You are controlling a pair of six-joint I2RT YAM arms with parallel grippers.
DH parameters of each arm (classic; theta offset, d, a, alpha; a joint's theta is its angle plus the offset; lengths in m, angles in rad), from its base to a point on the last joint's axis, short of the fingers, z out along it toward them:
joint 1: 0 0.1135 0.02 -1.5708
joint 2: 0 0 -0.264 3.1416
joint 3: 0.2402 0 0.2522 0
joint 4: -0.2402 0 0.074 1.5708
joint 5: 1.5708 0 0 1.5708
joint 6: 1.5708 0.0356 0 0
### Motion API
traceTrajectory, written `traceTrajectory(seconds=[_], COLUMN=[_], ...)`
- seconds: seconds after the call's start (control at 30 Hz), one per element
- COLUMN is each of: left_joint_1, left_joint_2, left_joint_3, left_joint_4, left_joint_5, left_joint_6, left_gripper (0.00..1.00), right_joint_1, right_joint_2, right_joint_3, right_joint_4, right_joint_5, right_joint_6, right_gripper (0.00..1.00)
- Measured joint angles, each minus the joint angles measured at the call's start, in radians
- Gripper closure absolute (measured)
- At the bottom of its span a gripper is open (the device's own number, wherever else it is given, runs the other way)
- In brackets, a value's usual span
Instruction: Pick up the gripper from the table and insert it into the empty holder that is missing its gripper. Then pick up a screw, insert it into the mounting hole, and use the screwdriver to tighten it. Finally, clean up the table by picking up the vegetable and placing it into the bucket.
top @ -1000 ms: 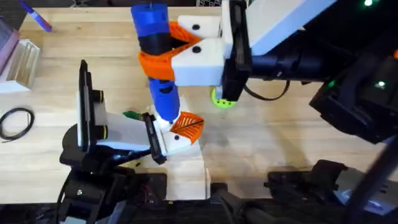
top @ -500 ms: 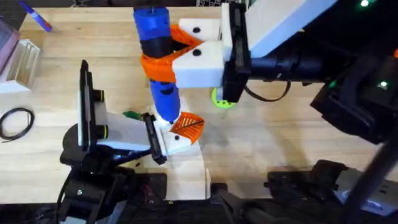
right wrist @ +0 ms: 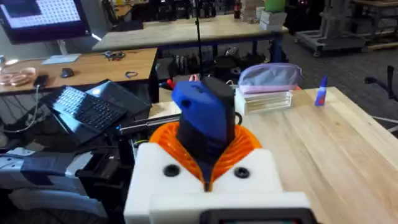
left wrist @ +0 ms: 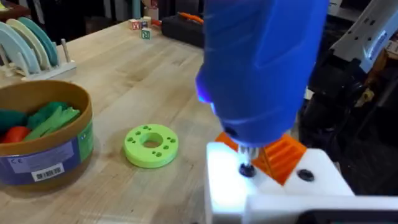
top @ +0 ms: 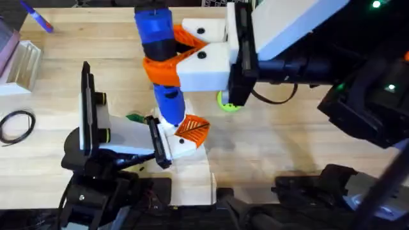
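One right pincer (top: 167,61) clamping shut around stiff, smooth screwdriver (top: 161,57) mid-barrel; left pincer's (left wrist: 261,186) opening impossible to tell; pressing tip onto holder (left wrist: 273,186).

The right gripper (top: 167,61) has white block fingers (top: 206,62) with orange ribbed pads (right wrist: 242,146) and one dark screw each (two are visible in the right wrist view). Both arms are black, the right arm (top: 300,64) carries a thin black cable (top: 276,97).
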Motion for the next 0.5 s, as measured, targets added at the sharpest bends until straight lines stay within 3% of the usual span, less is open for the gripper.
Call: traceTrajectory(seconds=[0.5], left_joint_1=[0.0], left_joint_2=[-0.002], left_joint_3=[0.004], left_joint_4=[-0.003], left_joint_5=[-0.022], left_joint_6=[0.003], left_gripper=[0.991], right_joint_1=[-0.002], right_joint_2=[0.007], right_joint_3=[-0.027], right_joint_4=[0.25], right_joint_5=[-0.014], right_joint_6=[0.006], right_gripper=[0.98])
